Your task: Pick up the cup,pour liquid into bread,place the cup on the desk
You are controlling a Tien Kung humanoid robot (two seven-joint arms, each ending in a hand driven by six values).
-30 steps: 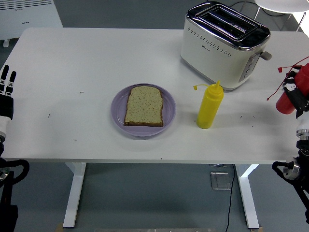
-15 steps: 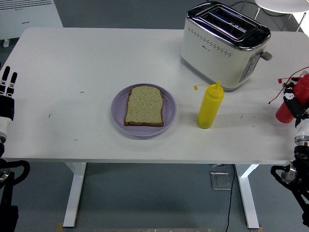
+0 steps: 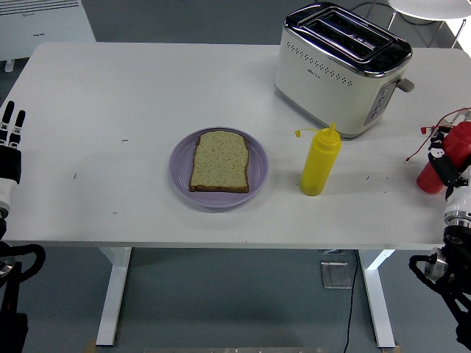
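A slice of bread lies on a purple plate in the middle of the table. A yellow squeeze bottle stands upright to the right of the plate, with nothing touching it. My right hand is at the table's right edge, with its fingers wrapped around a red squeeze bottle whose base is at or just above the tabletop. My left hand rests at the left edge with its fingers straight, holding nothing.
A white and chrome toaster stands at the back right, behind the yellow bottle. A white heater stands on the floor beyond the table's far left corner.
My right hand has drawn back toward the near right edge and come lower, with the red bottle in it. The left hand, bread and yellow bottle have not moved.
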